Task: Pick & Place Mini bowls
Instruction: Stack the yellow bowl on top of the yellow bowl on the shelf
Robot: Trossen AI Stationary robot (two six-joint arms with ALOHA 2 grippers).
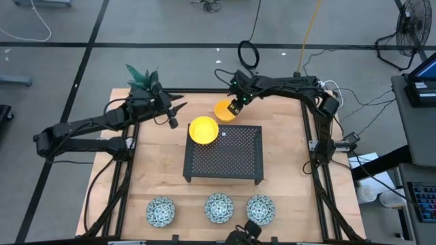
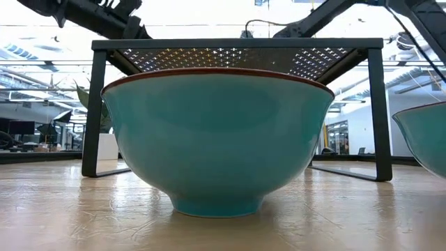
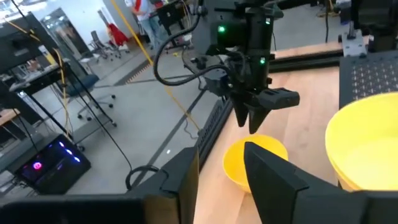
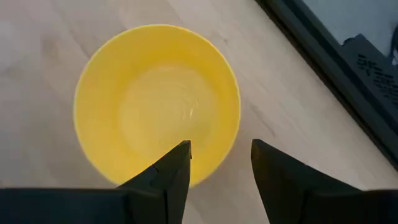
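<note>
A plain yellow mini bowl point(image 1: 203, 130) sits on the far left corner of the black perforated rack point(image 1: 228, 160). My left gripper point(image 1: 177, 114) hangs open just left of it, with nothing between its fingers point(image 3: 267, 171). A second yellow mini bowl point(image 4: 155, 102) rests on the table beyond the rack. My right gripper point(image 4: 219, 144) is open just above it, one finger over the bowl's hollow and one outside its rim. Three mini bowls with a blue-green pattern point(image 1: 161, 211) point(image 1: 219, 207) point(image 1: 260, 209) stand in a row along the near edge.
A green plant point(image 1: 142, 76) stands at the table's far left corner, behind my left arm. In the low view the middle patterned bowl point(image 2: 216, 139) fills the foreground, with the rack's legs point(image 2: 94, 111) behind it. Bare wood lies left and right of the rack.
</note>
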